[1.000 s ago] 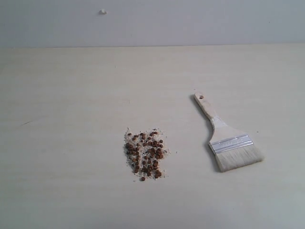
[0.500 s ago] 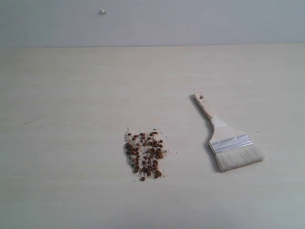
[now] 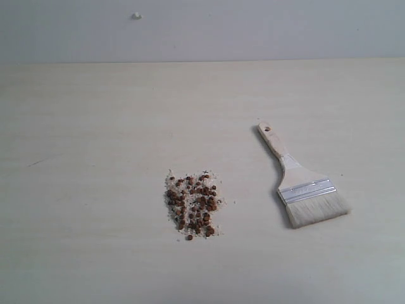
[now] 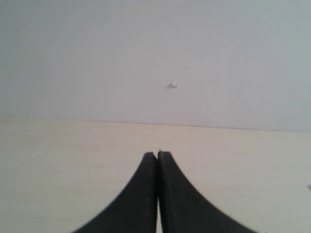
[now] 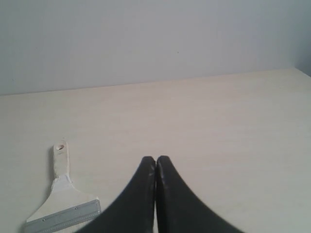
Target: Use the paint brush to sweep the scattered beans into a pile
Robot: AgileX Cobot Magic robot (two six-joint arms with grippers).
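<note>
The reddish-brown beans (image 3: 193,206) lie in a loose patch mixed with whitish crumbs near the middle of the pale table (image 3: 95,139). To their right lies the paint brush (image 3: 302,185), its holed wooden handle pointing away and its off-white bristles toward the front. Neither arm shows in the exterior view. My left gripper (image 4: 157,154) is shut with nothing in it, above bare table. Shut and empty too, my right gripper (image 5: 155,158) hovers beside the paint brush (image 5: 60,194), whose handle and silver ferrule show in the right wrist view.
A grey wall (image 3: 253,28) stands behind the table's far edge, with a small white nub (image 3: 136,15) on it. A faint dark scratch (image 3: 38,162) marks the table at the left.
</note>
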